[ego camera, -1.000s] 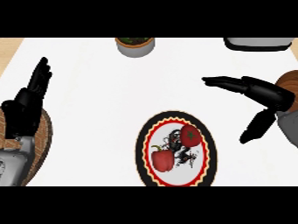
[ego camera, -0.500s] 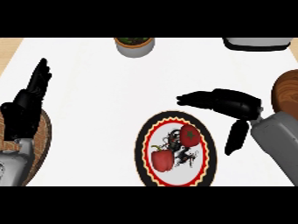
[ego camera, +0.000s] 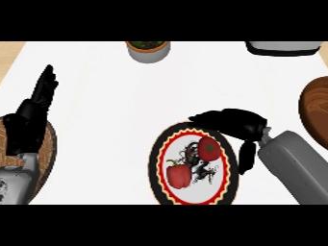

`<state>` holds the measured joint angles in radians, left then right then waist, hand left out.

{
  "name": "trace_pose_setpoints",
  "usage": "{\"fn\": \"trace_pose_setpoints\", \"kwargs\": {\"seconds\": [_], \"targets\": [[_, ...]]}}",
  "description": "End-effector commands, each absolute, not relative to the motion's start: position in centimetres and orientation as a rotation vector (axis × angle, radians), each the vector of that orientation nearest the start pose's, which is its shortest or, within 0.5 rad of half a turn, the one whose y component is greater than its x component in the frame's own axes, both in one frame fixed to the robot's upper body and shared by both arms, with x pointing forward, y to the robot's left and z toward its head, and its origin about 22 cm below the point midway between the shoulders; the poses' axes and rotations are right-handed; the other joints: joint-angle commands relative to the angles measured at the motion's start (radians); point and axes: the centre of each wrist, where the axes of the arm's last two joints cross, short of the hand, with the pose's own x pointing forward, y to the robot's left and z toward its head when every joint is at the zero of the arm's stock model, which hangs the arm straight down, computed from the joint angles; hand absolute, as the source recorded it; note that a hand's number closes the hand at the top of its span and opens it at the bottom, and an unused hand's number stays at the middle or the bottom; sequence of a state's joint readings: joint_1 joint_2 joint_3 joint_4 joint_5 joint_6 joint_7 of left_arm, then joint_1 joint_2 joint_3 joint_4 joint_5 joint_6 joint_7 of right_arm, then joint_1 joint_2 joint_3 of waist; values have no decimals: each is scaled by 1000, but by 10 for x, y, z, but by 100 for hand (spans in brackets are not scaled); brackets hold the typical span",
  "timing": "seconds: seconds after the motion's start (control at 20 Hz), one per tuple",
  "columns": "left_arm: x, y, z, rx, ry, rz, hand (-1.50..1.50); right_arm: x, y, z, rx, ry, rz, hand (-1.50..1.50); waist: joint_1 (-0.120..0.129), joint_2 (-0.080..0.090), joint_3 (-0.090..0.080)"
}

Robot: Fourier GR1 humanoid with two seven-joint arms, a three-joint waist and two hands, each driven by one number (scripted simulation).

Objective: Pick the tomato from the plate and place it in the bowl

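Holding the black right hand (ego camera: 232, 123) released, grasping nothing, just beside the round red tomato (ego camera: 209, 148) on the red-rimmed patterned plate (ego camera: 156, 163); could roll it against the red pepper (ego camera: 179, 176) if closing off-centre.

Red tomato (ego camera: 209, 148), red-rimmed patterned plate (ego camera: 156, 168)

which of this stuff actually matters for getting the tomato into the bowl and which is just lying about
For the job:
tomato
plate it sits on
wooden bowl
right hand, open by the plate's far edge

Lying about:
red pepper, on the same plate
pot
grey container
woven tray
left hand, resting open at the left
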<state>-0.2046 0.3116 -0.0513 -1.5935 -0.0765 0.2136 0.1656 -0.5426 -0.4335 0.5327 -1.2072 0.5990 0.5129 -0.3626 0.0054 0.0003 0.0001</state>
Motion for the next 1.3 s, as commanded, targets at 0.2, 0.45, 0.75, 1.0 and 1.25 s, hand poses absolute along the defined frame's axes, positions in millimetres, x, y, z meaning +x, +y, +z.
{"fn": "trace_pose_setpoints", "kwargs": {"seconds": [0.2,0.45,0.75,1.0,1.25], "targets": [[292,251,95,391,-1655,-167,0,336,-176,17,25,-1340,1794,-150,-1,0,0],[295,265,87,400,-1642,-154,0,338,-158,10,47,-1331,1788,-150,-3,0,0],[284,279,69,393,-1641,-178,0,338,-166,-30,8,-1318,1910,150,4,2,0],[299,272,87,371,-1641,-164,0,339,-158,-33,2,-1443,1887,150,-2,1,0],[281,272,90,386,-1634,-157,0,343,-163,-29,50,-1472,1860,150,0,0,0]]}}
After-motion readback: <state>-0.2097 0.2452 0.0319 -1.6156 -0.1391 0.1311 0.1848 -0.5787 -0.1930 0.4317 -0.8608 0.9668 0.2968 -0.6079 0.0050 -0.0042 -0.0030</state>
